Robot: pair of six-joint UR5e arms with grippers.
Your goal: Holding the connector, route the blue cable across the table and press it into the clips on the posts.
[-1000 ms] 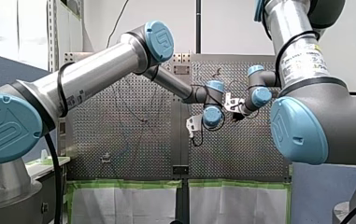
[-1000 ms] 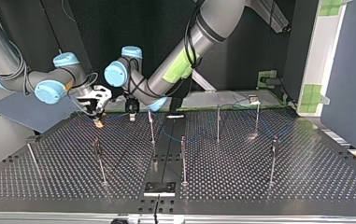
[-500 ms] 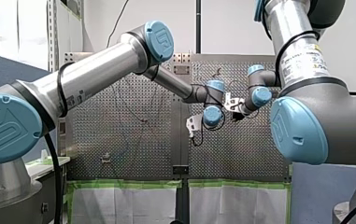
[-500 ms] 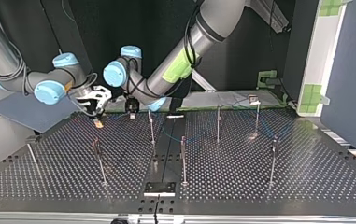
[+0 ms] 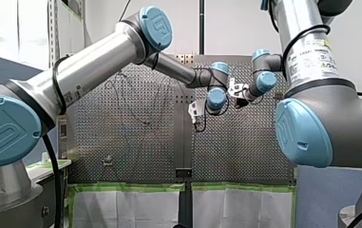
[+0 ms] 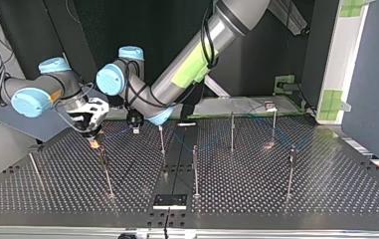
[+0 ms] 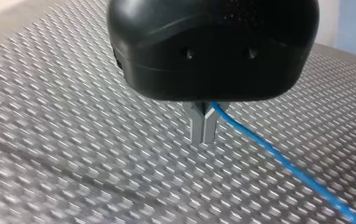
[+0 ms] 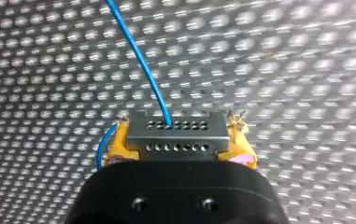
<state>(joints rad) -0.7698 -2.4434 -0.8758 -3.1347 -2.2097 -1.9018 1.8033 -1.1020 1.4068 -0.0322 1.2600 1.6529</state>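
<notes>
In the right wrist view my right gripper (image 8: pixel 179 142) is shut on a grey connector (image 8: pixel 177 128) with rows of small holes, held between yellow pads (image 8: pixel 115 147). The blue cable (image 8: pixel 144 63) leaves the connector and runs away over the perforated table. My left gripper (image 7: pixel 202 140), black with metal fingers, is shut on the blue cable (image 7: pixel 278 157) just above the table. In the top view my right gripper (image 6: pixel 92 137) hangs at the back left, with my left gripper (image 6: pixel 135 124) close beside it. Several thin posts (image 6: pixel 161 139) stand on the table.
More posts stand at the top view's middle (image 6: pixel 195 172), right (image 6: pixel 291 172) and left (image 6: pixel 106 172). A black plate (image 6: pixel 169 200) lies at the near edge. Green-taped fixtures (image 6: pixel 285 82) sit at the back right. In the front view both grippers (image 5: pixel 195 111) meet over the table's far middle.
Both grippers have moved up. In the front view both wrists have risen. Both grips are unchanged.
</notes>
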